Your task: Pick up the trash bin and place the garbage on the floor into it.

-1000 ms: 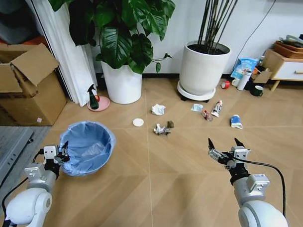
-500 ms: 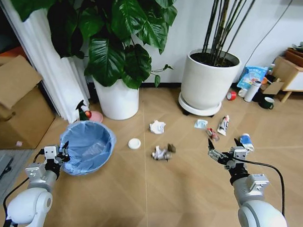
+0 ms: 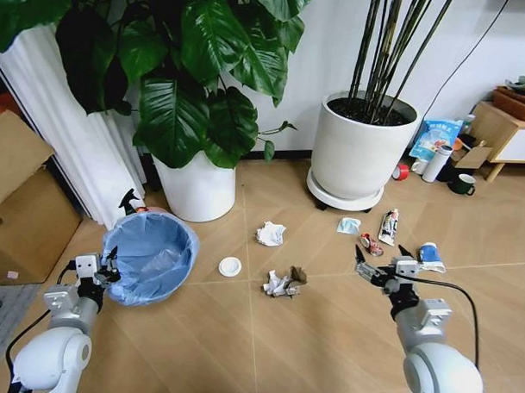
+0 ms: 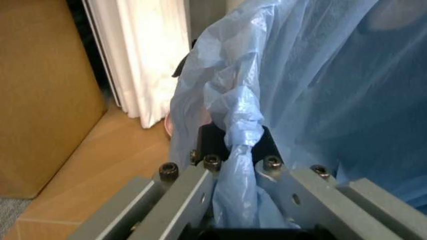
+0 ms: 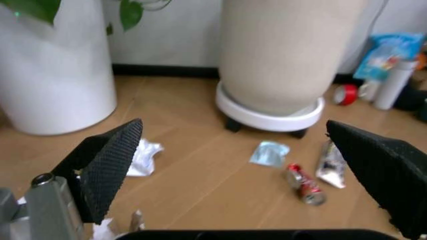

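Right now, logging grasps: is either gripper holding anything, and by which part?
Left gripper pinches the bin by its bag-lined rim; right gripper is open, empty.

**White arms, grey wrists, black fingertips**

Both arms end in rounded glossy white shells, with stepped light-grey metal wrist sections above them. A thin black cable loops from each wrist back toward its shell. The left gripper [image 3: 107, 262] has a small pale square block on its wrist and short dark fingers. Seen from the left wrist, its fingers [image 4: 183, 200] are flat grey metal bars fixed with black socket-head screws. The right gripper [image 3: 379, 260] carries two pointed black fingers; from the right wrist, their pads [image 5: 110, 162] are wedge-shaped with a fine knurled texture, mounted on grey metal with a round screw.
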Robot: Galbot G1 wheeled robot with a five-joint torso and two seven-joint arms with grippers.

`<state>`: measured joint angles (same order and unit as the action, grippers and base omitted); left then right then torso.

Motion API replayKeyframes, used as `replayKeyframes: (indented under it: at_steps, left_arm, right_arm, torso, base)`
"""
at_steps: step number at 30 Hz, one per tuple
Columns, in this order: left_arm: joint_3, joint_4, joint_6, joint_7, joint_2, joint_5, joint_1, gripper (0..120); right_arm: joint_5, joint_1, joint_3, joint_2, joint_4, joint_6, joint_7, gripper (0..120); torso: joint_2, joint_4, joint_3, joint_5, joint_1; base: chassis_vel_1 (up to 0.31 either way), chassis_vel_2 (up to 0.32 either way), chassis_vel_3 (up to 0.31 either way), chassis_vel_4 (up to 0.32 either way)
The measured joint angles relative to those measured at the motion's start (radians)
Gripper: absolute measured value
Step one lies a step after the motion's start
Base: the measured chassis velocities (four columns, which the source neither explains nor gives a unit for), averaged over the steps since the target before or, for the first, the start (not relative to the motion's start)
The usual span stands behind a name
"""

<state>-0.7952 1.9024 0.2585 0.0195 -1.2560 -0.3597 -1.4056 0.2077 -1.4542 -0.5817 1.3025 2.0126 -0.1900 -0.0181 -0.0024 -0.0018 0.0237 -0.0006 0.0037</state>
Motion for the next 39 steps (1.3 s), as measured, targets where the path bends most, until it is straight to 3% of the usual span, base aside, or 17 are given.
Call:
replayKeyframes:
  at_steps: [9, 11, 17, 31, 36, 39]
  left_arm:
    - [0.0, -0.003, 0.0, -0.011, 0.003, 0.0, 0.003, 0]
    - [-0.006, -0.006, 0.0, -0.014, 0.004, 0.0, -0.001, 0]
    - [-0.009, -0.009, -0.003, -0.019, 0.004, 0.001, 0.001, 0]
    - [-0.006, -0.013, -0.003, -0.02, 0.017, 0.0, 0.0, 0]
    - [-0.004, -0.013, -0.002, -0.019, 0.018, 0.0, 0.0, 0]
    - [-0.001, -0.013, -0.003, -0.019, 0.018, 0.0, 0.001, 0]
  right_arm:
    - [0.041, 0.114, 0.11, -0.031, -0.158, 0.0, -0.016, 100]
    - [0.068, 0.218, 0.207, -0.021, -0.293, -0.001, -0.027, 100]
    - [0.1, 0.382, 0.31, 0.031, -0.546, -0.021, -0.026, 100]
    - [0.131, 0.518, 0.324, 0.146, -0.865, -0.043, -0.051, 100]
    - [0.132, 0.528, 0.32, 0.162, -0.905, -0.042, -0.047, 100]
    - [0.13, 0.532, 0.317, 0.176, -0.934, -0.037, -0.036, 87]
  torso:
    - [0.0, -0.0005, 0.0, -0.0003, 0.0]
    - [0.0, -0.0003, 0.0, -0.0001, 0.0]
    - [0.0, -0.0003, 0.0, -0.0001, 0.0]
    - [0.0, -0.0004, 0.0, -0.0004, 0.0]
    - [0.0, -0.0005, 0.0, -0.0003, 0.0]
    - [0.0, -0.0004, 0.0, -0.0002, 0.0]
  base:
    - [0.0, 0.0, 0.0, 0.0]
    - [0.0, 0.0, 0.0, 0.0]
    - [0.0, 0.0, 0.0, 0.0]
    - [0.0, 0.0, 0.0, 0.0]
    - [0.0, 0.0, 0.0, 0.0]
    - [0.0, 0.0, 0.0, 0.0]
